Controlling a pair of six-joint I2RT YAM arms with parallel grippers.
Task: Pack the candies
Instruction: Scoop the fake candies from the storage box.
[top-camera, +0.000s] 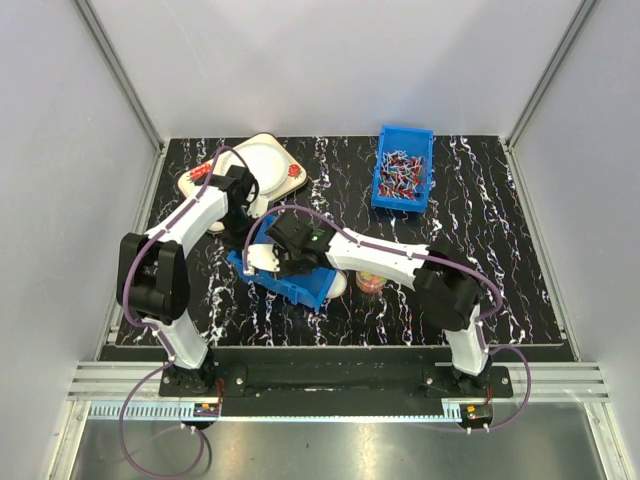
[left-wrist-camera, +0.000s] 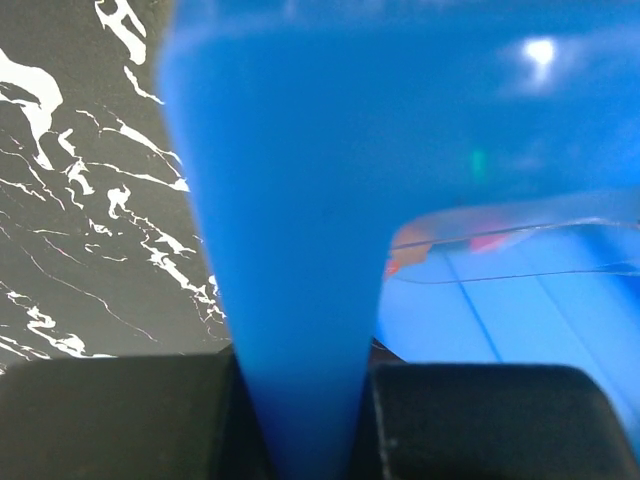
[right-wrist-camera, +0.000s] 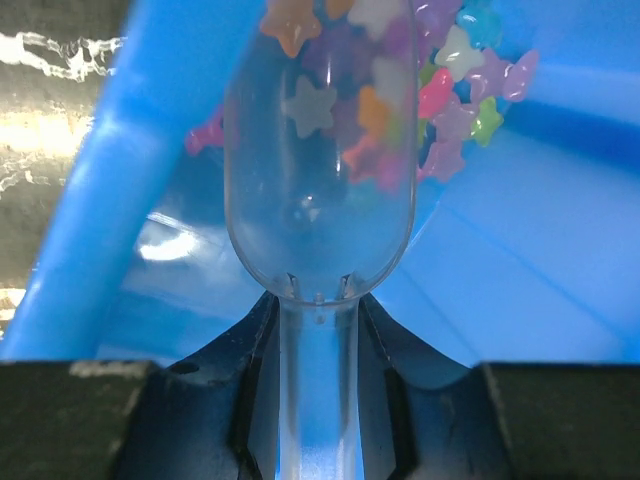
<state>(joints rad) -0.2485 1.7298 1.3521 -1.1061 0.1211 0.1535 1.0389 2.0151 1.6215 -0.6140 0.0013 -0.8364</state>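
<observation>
Top external: black white-veined tabletop (top-camera: 480, 290) fills mid frame, arm bases at the bottom edge. Left arm (top-camera: 160, 270) reaches up and toward centre; right arm (top-camera: 400, 262) stretches left across the centre. Far blue bin (top-camera: 403, 170) is at upper right, with long wrapped sweets (top-camera: 398, 178) inside. White plate (top-camera: 262, 160) is at upper left, on a beige tray with red bits. Near blue bin (top-camera: 300, 285) is at centre, tilted, under both wrists. Small round cup (top-camera: 369, 283) with pinkish contents stands just right of that bin, touching neither arm.

Left wrist: left end effector (left-wrist-camera: 305, 420) is clenched on the near blue bin's wall, blue plastic wedged between the two dark pads. Tabletop shows on the left side of the frame, and a clear edge of the scoop at right.

Right wrist: right end effector (right-wrist-camera: 318, 420) is grasping the handle of the clear scoop (right-wrist-camera: 320, 200), bowl pointing to top of frame, inside the bin. The candies (right-wrist-camera: 440, 100) are small pastel stars in pink, orange, yellow, blue and green. They are heaped at top centre against the bin floor, some seen through the scoop's far end. Cannot tell how many are actually in the bowl.
</observation>
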